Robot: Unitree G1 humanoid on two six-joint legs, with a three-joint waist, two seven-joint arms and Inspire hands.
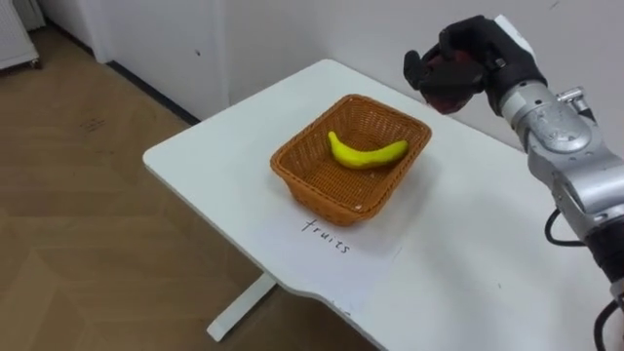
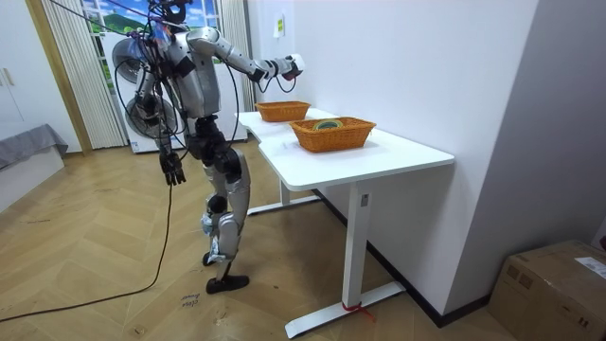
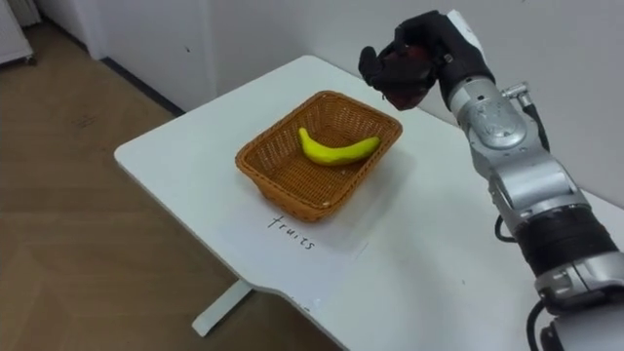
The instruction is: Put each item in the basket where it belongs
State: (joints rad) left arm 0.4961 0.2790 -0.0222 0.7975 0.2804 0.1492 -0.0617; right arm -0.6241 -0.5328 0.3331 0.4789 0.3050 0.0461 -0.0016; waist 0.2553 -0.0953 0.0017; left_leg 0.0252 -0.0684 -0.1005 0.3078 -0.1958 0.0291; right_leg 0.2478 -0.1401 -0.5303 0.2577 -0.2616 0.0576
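A woven fruit basket point(image 1: 312, 195) stands on the white table point(image 1: 468, 253) with a yellow banana point(image 1: 366, 154) lying in it. My right hand point(image 1: 480, 51) hovers just past the basket's far right corner, well above the rim. Its fingers are curled round a dark red round fruit point(image 1: 448, 88), mostly covered by them. In the room view I stand at the table's long side with my right arm stretched out over the far basket point(image 2: 282, 111). My left hand point(image 2: 171, 169) hangs at my side with relaxed fingers.
A paper label point(image 1: 327, 237) lies on the table in front of the fruit basket. A second woven basket point(image 2: 331, 134) with a roll-like item inside stands nearer the room camera. The wall runs close behind the table. A cardboard box point(image 2: 559, 284) sits on the floor.
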